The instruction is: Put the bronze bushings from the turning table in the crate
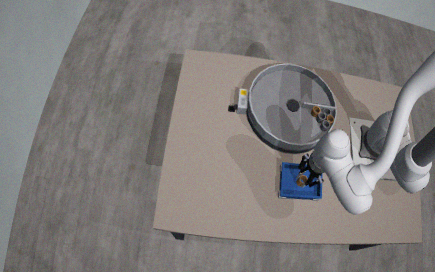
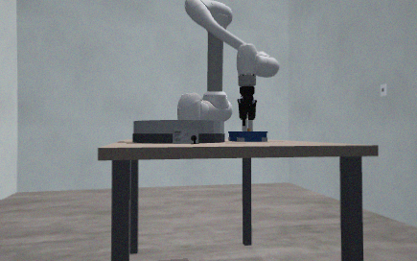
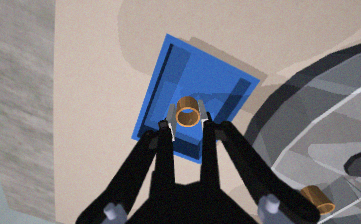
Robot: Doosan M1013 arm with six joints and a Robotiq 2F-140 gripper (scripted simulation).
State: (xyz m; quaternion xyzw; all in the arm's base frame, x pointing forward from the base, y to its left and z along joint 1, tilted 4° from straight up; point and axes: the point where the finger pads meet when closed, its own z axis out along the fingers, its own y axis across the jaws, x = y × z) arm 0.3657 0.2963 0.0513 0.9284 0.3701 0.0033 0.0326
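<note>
My claw points straight down from a bent white arm, its black fingers clamped on a short hollow bronze bushing above the blue rectangular crate on the desk. Beyond it, the round grey turning table carries bronze and steel bushings near its rim.

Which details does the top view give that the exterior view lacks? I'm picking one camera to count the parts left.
Only the top view looks into the turning table: two bronze bushings and several steel bushings cluster near its right edge.

Only the exterior view shows height: the pincer hangs just above the blue crate, and the table legs show.

Both show the pincer shut on a bronze bushing over the crate.
</note>
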